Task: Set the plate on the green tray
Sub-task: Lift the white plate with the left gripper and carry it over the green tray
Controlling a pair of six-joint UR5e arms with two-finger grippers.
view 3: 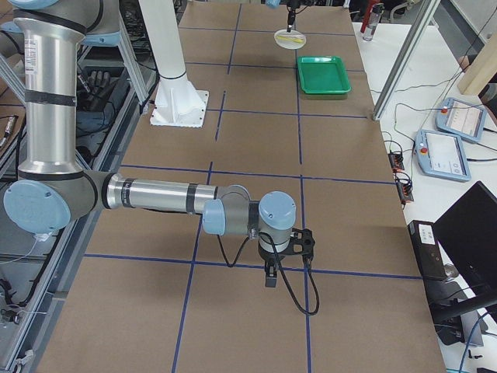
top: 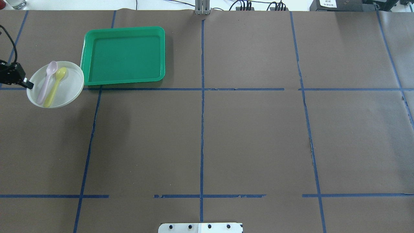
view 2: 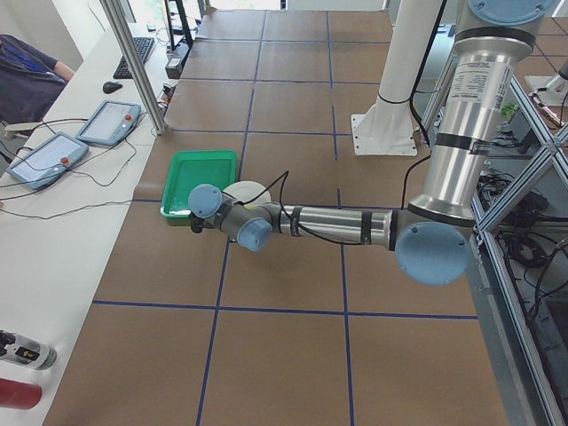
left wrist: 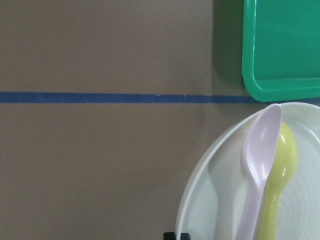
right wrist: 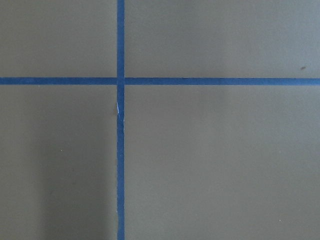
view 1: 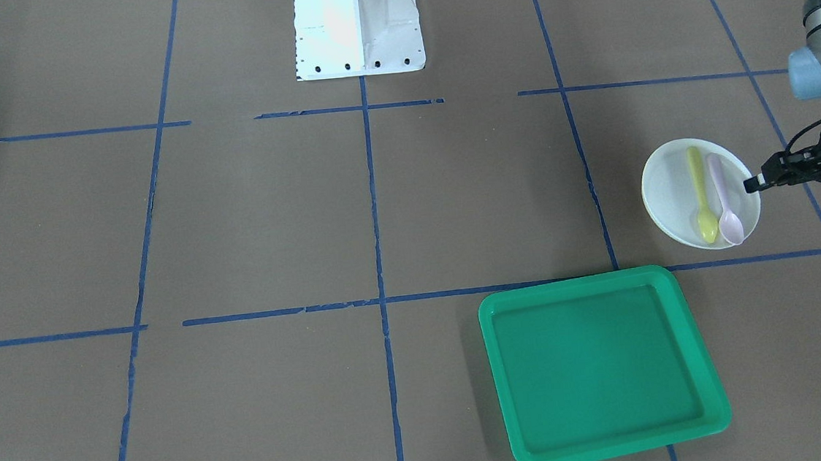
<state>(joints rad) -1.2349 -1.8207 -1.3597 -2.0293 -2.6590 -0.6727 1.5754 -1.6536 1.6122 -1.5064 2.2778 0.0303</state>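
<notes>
Overhead view, clock directions read on that view. The plate (top: 66, 89), white and round, hangs near the table's (top: 252, 139) 9 o'clock edge, just off the 8 o'clock corner of the green tray (top: 124, 58). Its 2 o'clock rim lies just beside the tray's raised rim, and none of the plate is over the tray's floor. A lilac spoon (top: 45, 84) and a yellow spoon (top: 55, 87) lie side by side in the plate, bowls toward 1 o'clock.

The left gripper (top: 28, 85) comes in from 9 o'clock, its jaws pinching the plate's rim on that side. The left wrist view shows a shadow on the table beside the plate.

The tray sits toward 11 o'clock, its 6 o'clock rim along a blue tape line (top: 145, 89), its floor plain green inside the rim. From the tray's 3 o'clock rim brown table surface runs on to the 3 o'clock edge.

The right gripper (view 3: 269, 278) is seen only from the right side, well above the table near a tape crossing. Its jaw state cannot be told.
</notes>
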